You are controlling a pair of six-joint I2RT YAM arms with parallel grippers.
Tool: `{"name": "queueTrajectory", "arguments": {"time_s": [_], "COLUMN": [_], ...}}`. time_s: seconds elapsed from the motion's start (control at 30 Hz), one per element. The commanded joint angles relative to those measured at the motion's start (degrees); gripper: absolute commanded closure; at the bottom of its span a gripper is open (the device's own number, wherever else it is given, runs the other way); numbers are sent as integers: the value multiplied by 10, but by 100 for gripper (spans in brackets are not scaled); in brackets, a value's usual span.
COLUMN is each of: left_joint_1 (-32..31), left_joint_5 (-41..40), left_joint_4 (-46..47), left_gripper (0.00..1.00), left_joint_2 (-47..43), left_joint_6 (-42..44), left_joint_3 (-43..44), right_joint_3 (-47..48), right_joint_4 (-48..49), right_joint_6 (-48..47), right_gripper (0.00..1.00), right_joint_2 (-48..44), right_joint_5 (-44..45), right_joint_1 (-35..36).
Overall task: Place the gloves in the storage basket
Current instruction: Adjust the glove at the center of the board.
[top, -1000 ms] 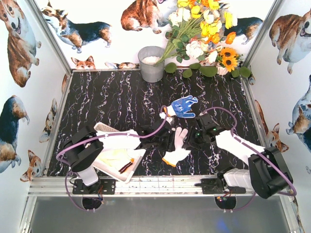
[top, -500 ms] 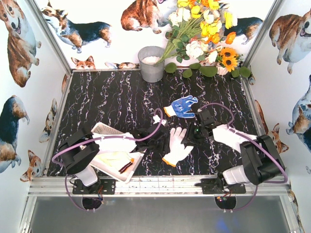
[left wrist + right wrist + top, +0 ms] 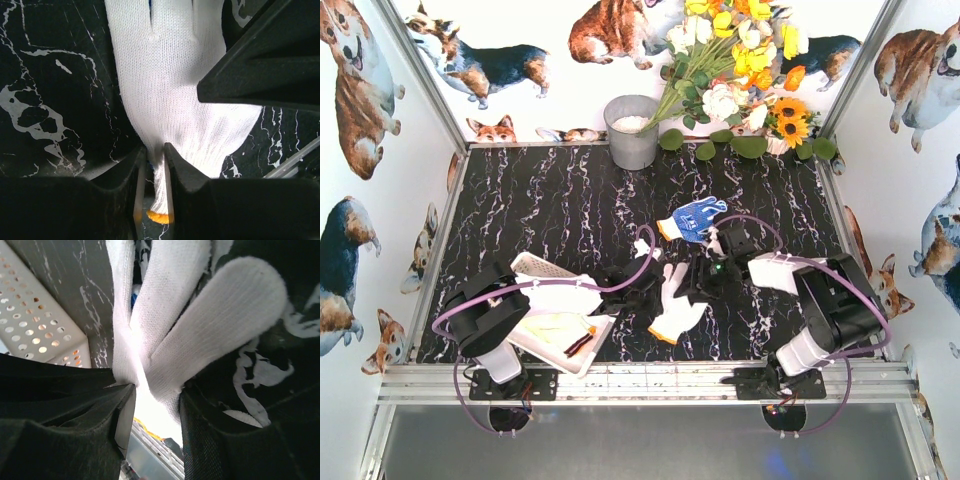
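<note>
White glove (image 3: 170,85): you are pinching its cuff end in the left pincer (image 3: 155,155) on the table; right pincer (image 3: 157,390) straddling its other end, grip unclear

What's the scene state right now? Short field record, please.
white glove: on table, centre, outside basket
left end effector: shut on white glove near its cuff end
right end effector: jaws straddle the glove's fingers; grip unclear
blue glove: on table, farther back
storage basket: near left corner, holds a yellowish glove
</note>
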Motion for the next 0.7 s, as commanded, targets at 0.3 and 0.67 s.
{"name": "queueTrajectory", "arguments": {"time_s": [0.3, 0.67], "left_joint_1": [-3, -3], "left_joint_5": [-20, 8], "left_joint_4": [-5, 37], "left_gripper": [100, 100], "left_joint_2": [-3, -25], "left_joint_6": [-8, -45], "left_joint_3": [-15, -32], "right_joint_3": [58, 146], "right_joint_4": [-50, -308], "right_joint_6": [-30, -111], "right_gripper": [85, 77], "right_joint_2": [-75, -193], "right_joint_5": [-72, 124], "right_joint_1": [-32, -74]}}
